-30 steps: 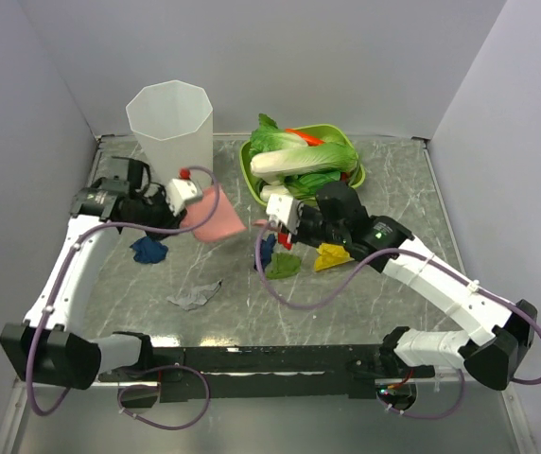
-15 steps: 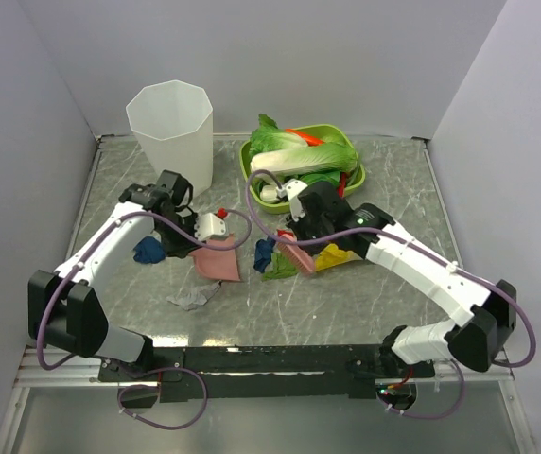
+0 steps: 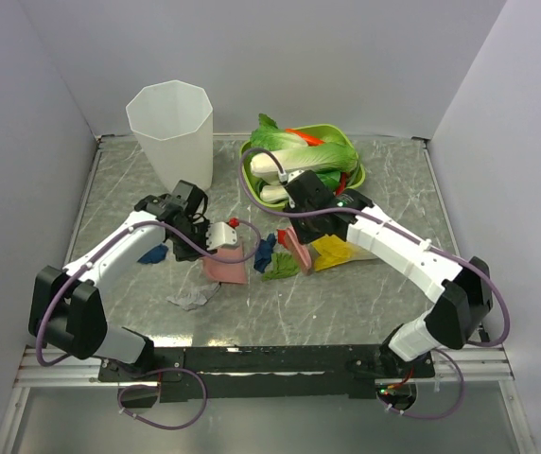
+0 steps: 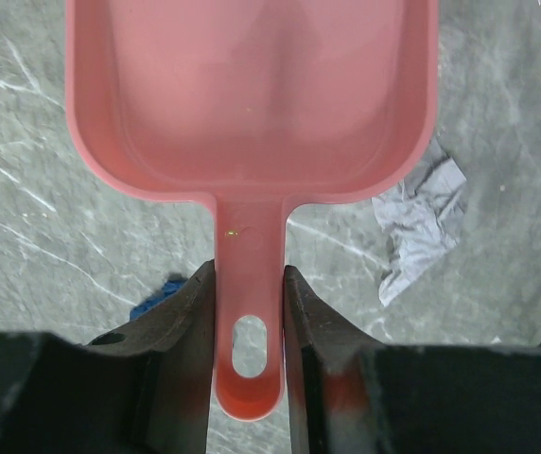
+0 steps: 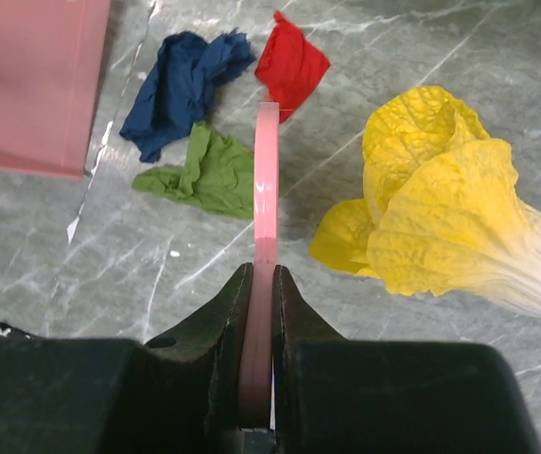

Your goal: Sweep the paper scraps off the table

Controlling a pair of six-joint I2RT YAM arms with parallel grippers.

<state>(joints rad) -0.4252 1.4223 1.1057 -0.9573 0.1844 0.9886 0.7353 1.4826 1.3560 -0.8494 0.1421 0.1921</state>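
— What does our left gripper (image 4: 249,288) hold?
— Its fingers are clamped on the handle of a pink dustpan (image 4: 252,95), near the middle of the table (image 3: 346,303).
— And our right gripper (image 5: 261,284)?
— It is closed tight on a thin pink scraper (image 5: 267,161), seen edge-on. A blue scrap (image 5: 183,90) and a green scrap (image 5: 204,170) lie mid-table between scraper and dustpan. A red scrap (image 5: 291,64) is at the scraper's tip, and a grey scrap (image 4: 420,222) lies nearer the near edge.

my left claw (image 4: 249,284) pinches the pink dustpan (image 4: 252,95) by its handle over the worktop (image 4: 25,218); grey scrap (image 4: 420,222) lies right, blue scrap (image 4: 157,298) lower left.
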